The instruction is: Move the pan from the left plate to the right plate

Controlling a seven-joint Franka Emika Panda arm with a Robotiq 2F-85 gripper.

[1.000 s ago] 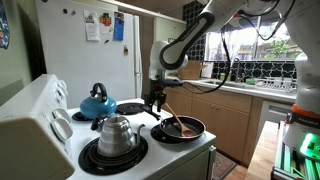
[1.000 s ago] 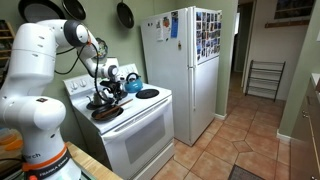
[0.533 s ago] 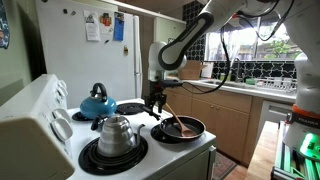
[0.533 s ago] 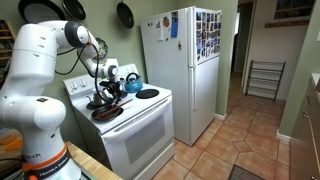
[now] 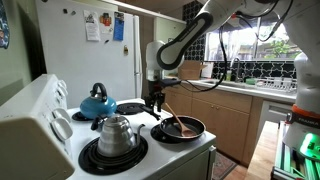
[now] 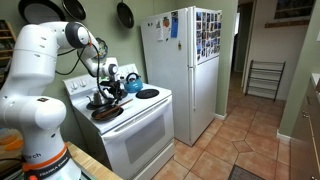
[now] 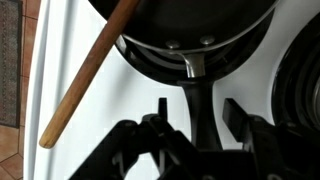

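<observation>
The black pan [image 5: 182, 127] sits on the left plate [image 7: 150, 58], whose dark ring shows round it; the pan also shows in an exterior view [image 6: 108, 112]. Its dark handle [image 7: 196, 82] points toward my gripper [image 7: 200, 106]. The gripper [image 6: 105, 97] is open, one finger [image 7: 162, 110] on each side of the handle with gaps between, and low over the stove top in both exterior views [image 5: 155, 100]. The right plate [image 5: 130, 108] is a bare coil burner behind the pan; it also shows in an exterior view [image 6: 147, 93].
A wooden stick [image 7: 90, 75] leans in the pan and sticks out over its rim. A steel kettle [image 5: 115, 135] stands on the front burner and a blue kettle [image 5: 97, 103] on the back one. The white fridge [image 6: 185, 70] stands beside the stove.
The arm's wrist has shifted slightly; the gripper stays low at the pan's handle. The pan has not moved.
</observation>
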